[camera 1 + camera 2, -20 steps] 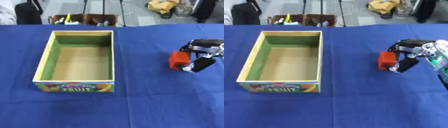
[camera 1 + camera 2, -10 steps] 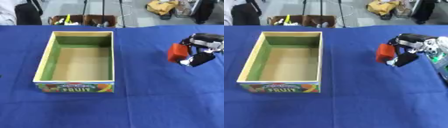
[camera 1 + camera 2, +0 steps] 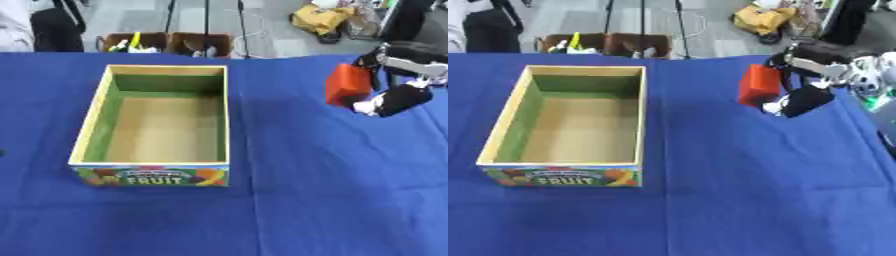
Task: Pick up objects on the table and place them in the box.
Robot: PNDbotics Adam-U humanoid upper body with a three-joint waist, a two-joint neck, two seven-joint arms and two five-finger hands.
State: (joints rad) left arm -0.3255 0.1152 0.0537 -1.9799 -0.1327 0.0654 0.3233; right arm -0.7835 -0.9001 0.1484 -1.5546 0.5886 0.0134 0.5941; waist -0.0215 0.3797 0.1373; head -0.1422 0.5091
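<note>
Box (image 3: pixel 86 131) first, over on the left half of the table (image 3: pixel 332 190): a squarish open crate with pale wooden rims, green inner walls and a bare tan floor, and nothing lying in it. Its near end wall carries a bright fruit picture with the word FRUIT, facing the near edge. Its far end reaches up toward the table's far edge, and it stands flat on the blue cloth.

Moving right, a broad stretch of blue cloth lies between the box and the action. And there it is: the red block (image 3: pixel 759 85), upright, lifted off the cloth near the far right corner of the table, well apart from the box. The right hand (image 3: pixel 808 90) comes in from the right side, black fingers curled round the block from behind and the thumb below, so it is gripping the block. The silver-and-black wrist shows just behind it in the right eye view.

Left hand shows in neither view.

Past the far edge, on the floor, stand two brown bins (image 3: pixel 166 43) holding small items, a yellow one among them.
</note>
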